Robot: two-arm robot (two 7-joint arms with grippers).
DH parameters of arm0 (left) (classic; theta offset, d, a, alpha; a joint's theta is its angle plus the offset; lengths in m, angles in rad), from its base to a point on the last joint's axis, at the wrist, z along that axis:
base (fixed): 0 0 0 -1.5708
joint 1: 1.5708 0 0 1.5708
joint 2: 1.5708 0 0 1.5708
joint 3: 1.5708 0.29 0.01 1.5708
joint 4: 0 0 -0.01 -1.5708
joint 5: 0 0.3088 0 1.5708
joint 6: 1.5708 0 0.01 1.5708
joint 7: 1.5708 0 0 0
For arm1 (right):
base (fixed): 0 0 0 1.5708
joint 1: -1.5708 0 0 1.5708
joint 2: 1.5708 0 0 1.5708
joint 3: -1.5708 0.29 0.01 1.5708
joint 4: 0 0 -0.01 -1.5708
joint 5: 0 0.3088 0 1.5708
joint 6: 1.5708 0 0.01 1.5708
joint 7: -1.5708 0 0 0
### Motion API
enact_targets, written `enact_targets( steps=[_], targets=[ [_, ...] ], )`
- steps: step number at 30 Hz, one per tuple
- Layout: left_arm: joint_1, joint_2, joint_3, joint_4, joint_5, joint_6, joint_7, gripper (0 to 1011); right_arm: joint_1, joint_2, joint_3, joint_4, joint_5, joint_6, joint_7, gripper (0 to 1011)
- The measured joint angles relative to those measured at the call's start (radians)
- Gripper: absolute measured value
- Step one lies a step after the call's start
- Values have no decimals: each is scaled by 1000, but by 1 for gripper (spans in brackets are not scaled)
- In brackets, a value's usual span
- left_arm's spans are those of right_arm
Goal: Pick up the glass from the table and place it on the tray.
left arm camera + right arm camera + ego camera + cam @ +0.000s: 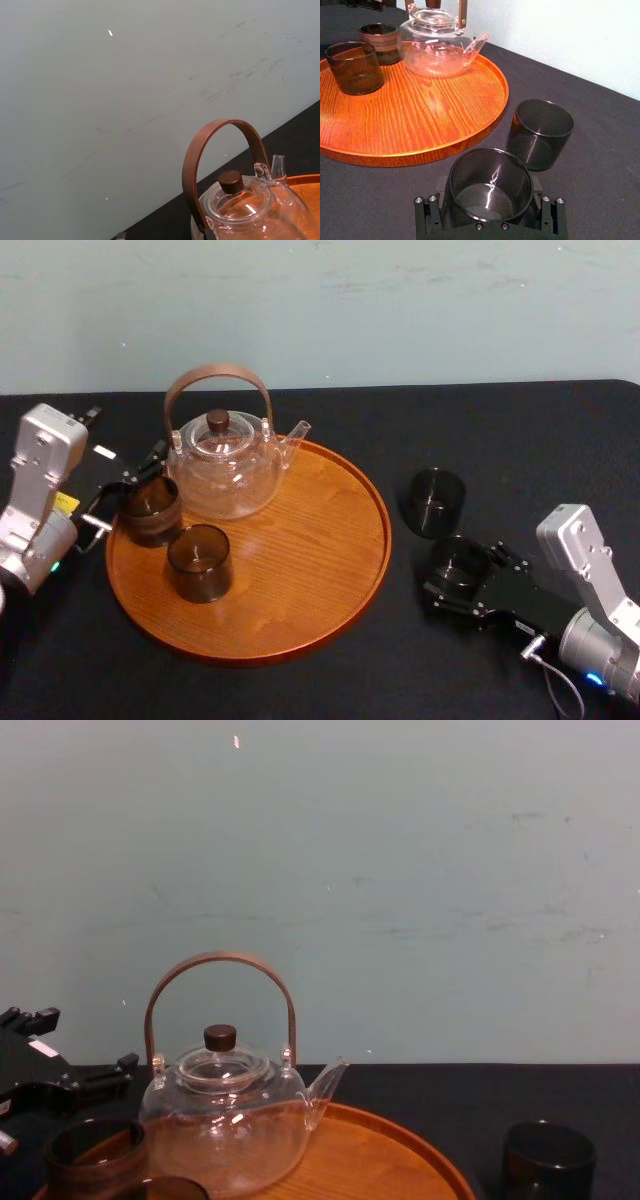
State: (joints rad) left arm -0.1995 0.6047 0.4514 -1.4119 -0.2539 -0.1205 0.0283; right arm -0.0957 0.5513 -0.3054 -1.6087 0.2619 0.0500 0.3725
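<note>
A dark smoked glass (458,562) stands on the black table (560,440) to the right of the tray, and my right gripper (462,580) is open around it. The right wrist view shows this glass (490,185) upright between the two jaws, resting on the table (600,150). A second dark glass (436,502) (541,132) stands free just beyond it. The round orange-brown tray (330,570) (420,115) carries a glass teapot (225,465) and two dark glasses (198,562) (150,510). My left gripper (125,485) (75,1050) hangs open at the tray's left edge, beside the farther tray glass.
A pale wall rises behind the table's far edge. The teapot's tall brown handle (220,965) (220,145) arches over the back of the tray. Bare tray wood (300,540) lies on its right half. Open table stretches right of and behind the two loose glasses.
</note>
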Motion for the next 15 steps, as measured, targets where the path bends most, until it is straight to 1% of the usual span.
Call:
enact_targets(
  steps=[7,15],
  targets=[
    [0,0,0,0,0,0,0,1001,37,-32,-9,45,-13,15,20,1002],
    [0,0,0,0,0,0,0,1001,37,-32,-9,45,-13,16,20,993]
  ],
)
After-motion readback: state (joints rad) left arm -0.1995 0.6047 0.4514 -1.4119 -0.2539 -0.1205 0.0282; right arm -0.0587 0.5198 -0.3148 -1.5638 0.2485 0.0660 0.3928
